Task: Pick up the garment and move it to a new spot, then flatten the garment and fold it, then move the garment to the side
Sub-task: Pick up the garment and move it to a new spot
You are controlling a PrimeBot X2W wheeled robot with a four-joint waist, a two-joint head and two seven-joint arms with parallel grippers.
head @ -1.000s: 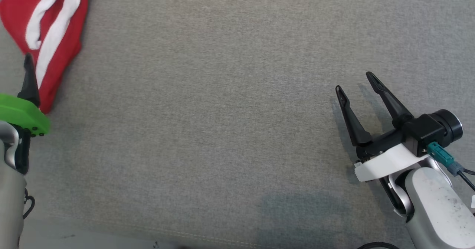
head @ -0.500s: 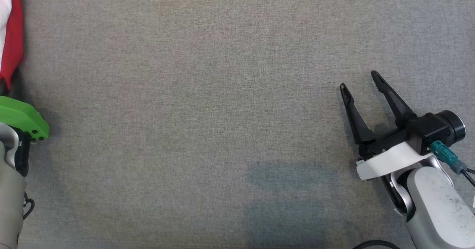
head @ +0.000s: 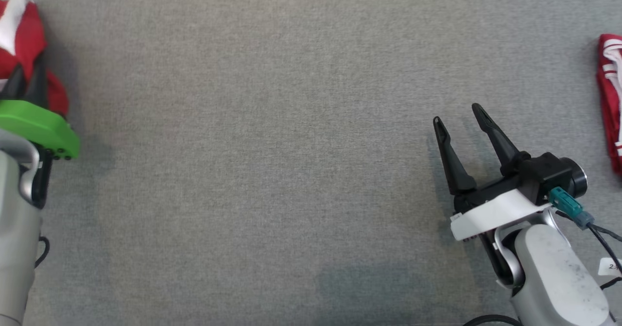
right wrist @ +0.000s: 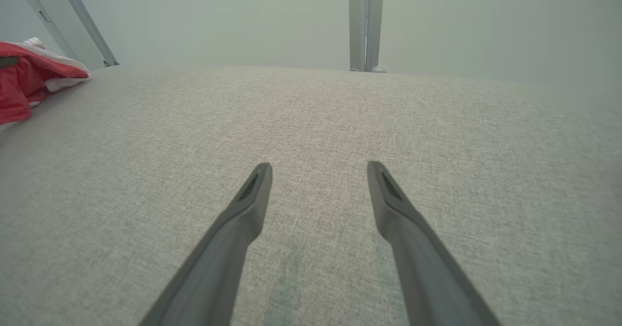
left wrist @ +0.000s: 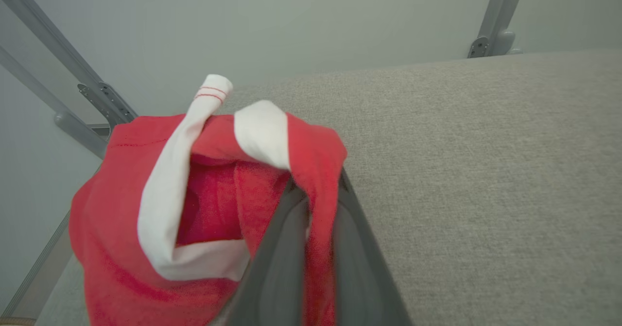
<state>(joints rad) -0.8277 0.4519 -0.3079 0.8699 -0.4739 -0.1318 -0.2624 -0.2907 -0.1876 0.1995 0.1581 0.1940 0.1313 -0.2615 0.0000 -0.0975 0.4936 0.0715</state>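
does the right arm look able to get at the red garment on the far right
Probably yes: the right pincer is open, empty, with only bare table between it and the red garment.

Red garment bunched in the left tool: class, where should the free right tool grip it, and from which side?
Grip the white band on the red garment: it loops clear of the bundle. The left tool pinches the neighbouring fold, so the open right tool should probably come in from the robot's right, over the grey surface.

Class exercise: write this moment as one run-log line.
stage: pick-up | left gripper: shut on red garment | right gripper: open, empty
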